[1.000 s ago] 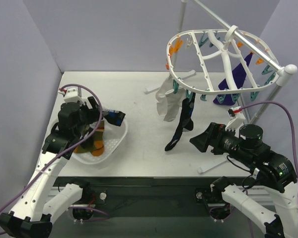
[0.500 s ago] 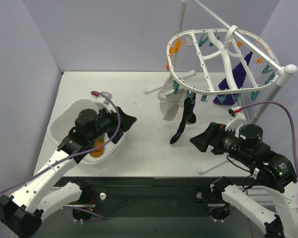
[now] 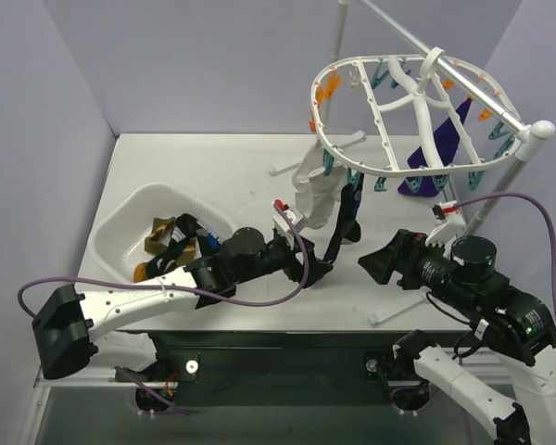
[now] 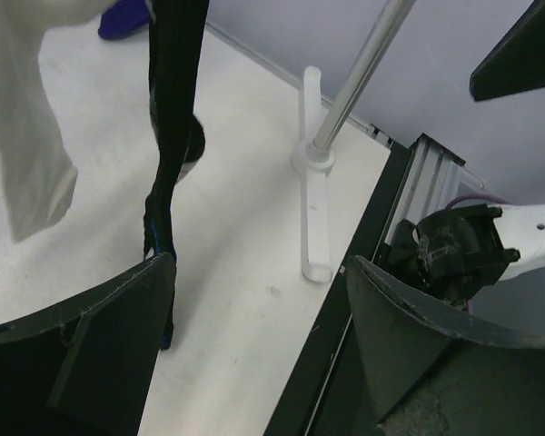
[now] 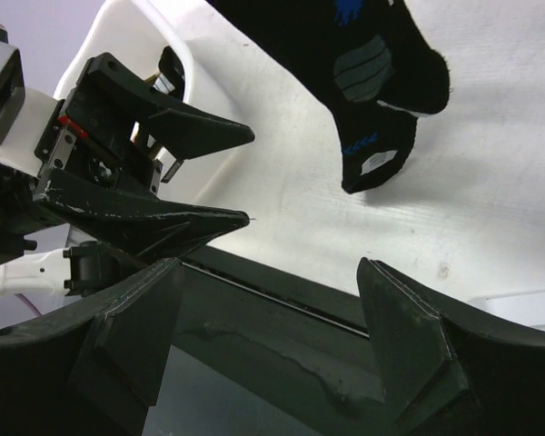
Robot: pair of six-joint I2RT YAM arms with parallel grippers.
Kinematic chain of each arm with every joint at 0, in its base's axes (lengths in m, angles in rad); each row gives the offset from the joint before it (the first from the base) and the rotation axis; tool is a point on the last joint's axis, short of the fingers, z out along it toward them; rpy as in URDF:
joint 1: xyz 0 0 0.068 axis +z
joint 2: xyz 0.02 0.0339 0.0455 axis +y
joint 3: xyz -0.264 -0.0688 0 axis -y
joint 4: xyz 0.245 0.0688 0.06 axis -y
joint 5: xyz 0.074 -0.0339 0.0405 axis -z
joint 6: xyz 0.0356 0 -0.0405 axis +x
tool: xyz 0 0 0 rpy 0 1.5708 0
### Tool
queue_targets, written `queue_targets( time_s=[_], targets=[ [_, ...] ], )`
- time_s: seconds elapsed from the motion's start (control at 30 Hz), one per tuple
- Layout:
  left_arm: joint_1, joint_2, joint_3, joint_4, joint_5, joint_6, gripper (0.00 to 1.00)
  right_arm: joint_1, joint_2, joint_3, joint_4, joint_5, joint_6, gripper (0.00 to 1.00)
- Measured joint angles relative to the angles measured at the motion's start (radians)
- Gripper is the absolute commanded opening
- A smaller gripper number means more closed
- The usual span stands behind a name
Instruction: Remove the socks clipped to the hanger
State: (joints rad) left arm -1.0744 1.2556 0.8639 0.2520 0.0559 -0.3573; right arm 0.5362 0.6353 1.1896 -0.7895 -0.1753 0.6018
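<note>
Socks on the large white plastic oval hanger (image 3: 417, 107), upper right, listed left to right:
- white limp sock fabric (image 3: 312, 190) (one or two, overlapping; cannot tell)
- one long black sock (image 3: 338, 227), possibly a second behind it
- one dark purple sock (image 3: 437, 153) at the far side

They are held by small teal and orange clips (image 3: 382, 184), too many and too small to count.

Surroundings, left to right:
- A white perforated plastic tub (image 3: 111, 232) sits on the left of the white table (image 3: 222, 167). It holds a heap of thin orange-brown patterned socks (image 3: 156, 234) and black ones (image 3: 190, 243); the count is unclear.
- The left gripper (image 3: 317, 271) extends to mid-table with its jaws apart and nothing between them. In its wrist view the long black sock's toe hangs just beside one finger (image 4: 100, 336) (contact not resolvable).
- The right gripper (image 3: 375, 262) is well above the table, just right of that sock, with its jaws apart and empty.
- A metal stand pole (image 4: 359, 77) rises from a white plastic foot (image 4: 313, 191) near the table's front edge.

Writing: the long black sock carries blue print and a small white label (image 5: 374, 163). Neither is legible.
</note>
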Motion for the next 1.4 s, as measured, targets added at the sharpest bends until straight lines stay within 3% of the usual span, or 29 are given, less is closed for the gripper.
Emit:
queue_targets(
  time_s=[0.33, 0.47, 0.73, 0.97, 1.4],
  targets=[
    [-0.019, 0.161, 0.145, 0.17, -0.135, 0.06, 0.83, 0.0, -0.016, 0.022, -0.001, 0.03, 0.0, 0.77],
    [-0.019, 0.249, 0.201, 0.186, -0.191, 0.075, 0.76, 0.0, -0.018, 0.022, -0.003, 0.038, 0.001, 0.77],
    [-0.019, 0.327, 0.291, 0.185, -0.236, 0.089, 0.3, 0.0, -0.019, 0.024, -0.034, 0.083, -0.003, 0.76],
    [-0.019, 0.328, 0.365, 0.147, -0.201, 0.072, 0.0, 0.0, -0.007, 0.024, -0.079, 0.135, -0.019, 0.76],
    [-0.018, 0.243, 0.373, 0.04, -0.014, -0.105, 0.0, 0.0, 0.017, -0.043, -0.069, 0.159, -0.046, 0.87]
  ],
)
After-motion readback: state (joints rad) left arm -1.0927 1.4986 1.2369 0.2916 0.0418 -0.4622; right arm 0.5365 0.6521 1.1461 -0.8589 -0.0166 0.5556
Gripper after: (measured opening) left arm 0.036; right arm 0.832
